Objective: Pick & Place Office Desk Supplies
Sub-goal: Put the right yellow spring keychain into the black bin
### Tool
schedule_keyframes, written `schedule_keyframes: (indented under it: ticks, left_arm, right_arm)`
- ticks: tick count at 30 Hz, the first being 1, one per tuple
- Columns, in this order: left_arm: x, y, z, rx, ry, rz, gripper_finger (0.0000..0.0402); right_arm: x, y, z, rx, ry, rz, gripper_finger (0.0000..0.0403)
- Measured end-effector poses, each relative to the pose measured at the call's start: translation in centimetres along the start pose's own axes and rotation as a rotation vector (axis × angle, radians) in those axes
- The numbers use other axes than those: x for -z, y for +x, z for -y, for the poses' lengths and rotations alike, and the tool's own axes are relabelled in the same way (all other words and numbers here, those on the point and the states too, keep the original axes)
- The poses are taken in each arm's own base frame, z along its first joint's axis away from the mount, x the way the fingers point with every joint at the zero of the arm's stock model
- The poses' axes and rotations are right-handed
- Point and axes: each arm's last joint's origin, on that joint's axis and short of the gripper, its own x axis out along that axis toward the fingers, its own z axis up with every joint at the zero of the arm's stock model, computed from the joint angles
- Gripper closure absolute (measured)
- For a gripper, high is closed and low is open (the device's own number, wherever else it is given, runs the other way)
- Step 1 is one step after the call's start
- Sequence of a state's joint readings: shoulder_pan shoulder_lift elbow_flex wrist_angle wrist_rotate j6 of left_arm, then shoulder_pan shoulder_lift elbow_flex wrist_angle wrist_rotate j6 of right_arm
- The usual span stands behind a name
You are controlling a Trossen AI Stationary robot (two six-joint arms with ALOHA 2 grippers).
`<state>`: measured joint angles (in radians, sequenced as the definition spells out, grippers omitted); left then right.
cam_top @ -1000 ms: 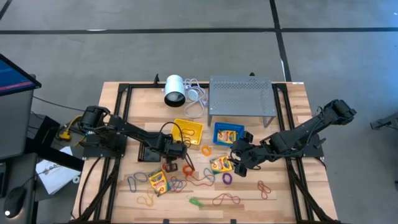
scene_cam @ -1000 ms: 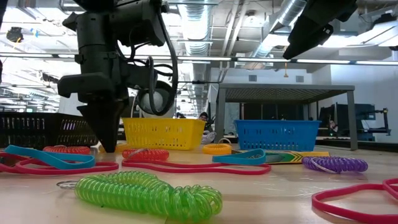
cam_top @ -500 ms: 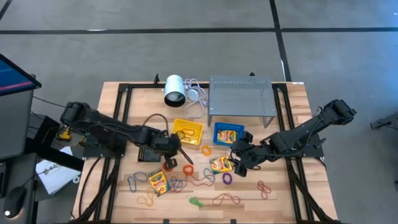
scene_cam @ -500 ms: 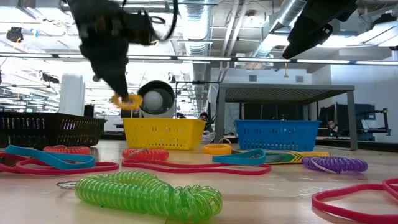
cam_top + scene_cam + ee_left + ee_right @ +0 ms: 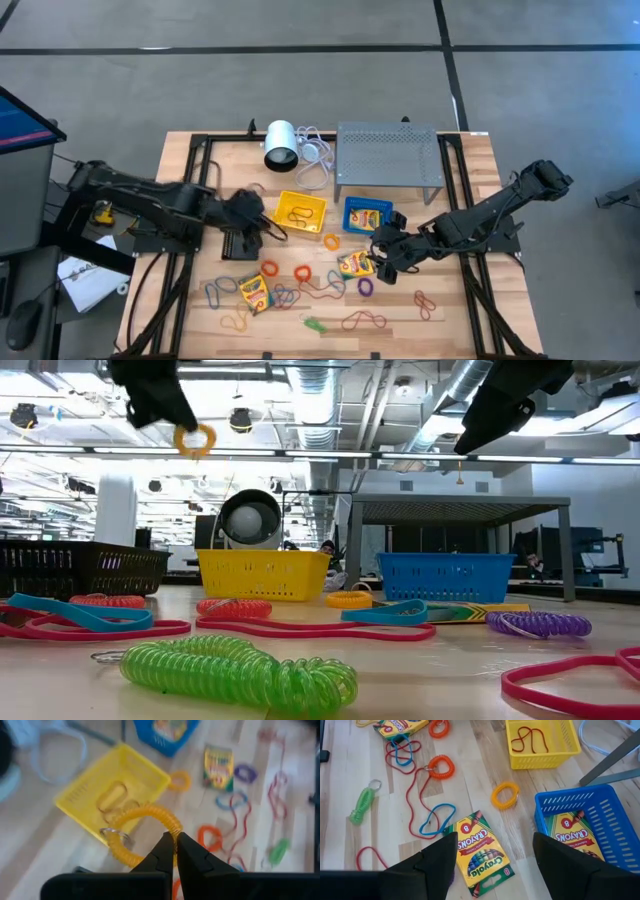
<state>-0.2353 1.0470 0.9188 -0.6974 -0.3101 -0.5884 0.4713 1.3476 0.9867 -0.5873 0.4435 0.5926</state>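
**Left arm carrying a coil ring, yellow tray just off its tip**

My left gripper is clamped on a yellow coil ring, fingers pinching one side of the loop so the rest hangs free beneath them. From the low camera the ring is lifted well clear of the table. Overhead, the gripper sits just beside the near left edge of the yellow tray, toward the left arm's base. The wrist camera puts the tray ahead of the fingertips, with rubber-band loops already lying in it. I judge the coming move a short carry away from the yellow tray to the black basket before letting go; the loop's free end trails lowest and should clear the rim.

My right gripper waits with fingers spread, holding nothing, directly above a crayon box lying flat beside the blue tray. That box's long axis runs diagonally across the finger gap.
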Motion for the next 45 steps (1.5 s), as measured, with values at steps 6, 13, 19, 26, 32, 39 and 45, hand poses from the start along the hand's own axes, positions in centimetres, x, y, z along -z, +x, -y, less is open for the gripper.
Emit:
schedule_keyframes:
  ticks: [6, 13, 19, 26, 32, 39, 45]
  left_arm:
    - [0.4, -3.8, -1.3, 0.036, -0.054, 0.076, 0.0401]
    - [3.1, -4.5, -3.3, -0.118, -0.117, -0.189, 0.0401]
    - [3.8, -4.0, -3.3, -0.14, -0.106, -0.311, 0.0401]
    - [3.9, -1.5, -2.3, -0.196, -0.012, -0.422, 0.0401]
    - [4.3, 1.4, -1.3, -0.259, 0.065, -0.536, 0.0401]
    - [4.4, 3.7, -0.4, -0.246, 0.095, -0.561, 0.04]
    - [5.1, 4.7, -0.5, -0.245, 0.111, -0.57, 0.04]
  right_arm:
    - [0.0, 0.0, 0.0, 0.0, 0.002, -0.001, 0.0149]
    - [-0.1, 0.0, 0.0, -0.003, 0.009, 0.007, 0.0149]
    - [-0.6, 0.3, 0.4, 0.003, 0.033, 0.021, 0.0149]
    - [-0.8, 0.4, 0.8, 0.009, 0.045, 0.018, 0.0149]
    - [-0.7, 0.4, 0.7, 0.006, 0.043, 0.019, 0.0149]
    - [-0.5, 0.2, 0.3, -0.006, 0.03, 0.018, 0.0149]
    - [-0.2, 0.0, -0.1, -0.021, 0.014, 0.017, 0.0149]
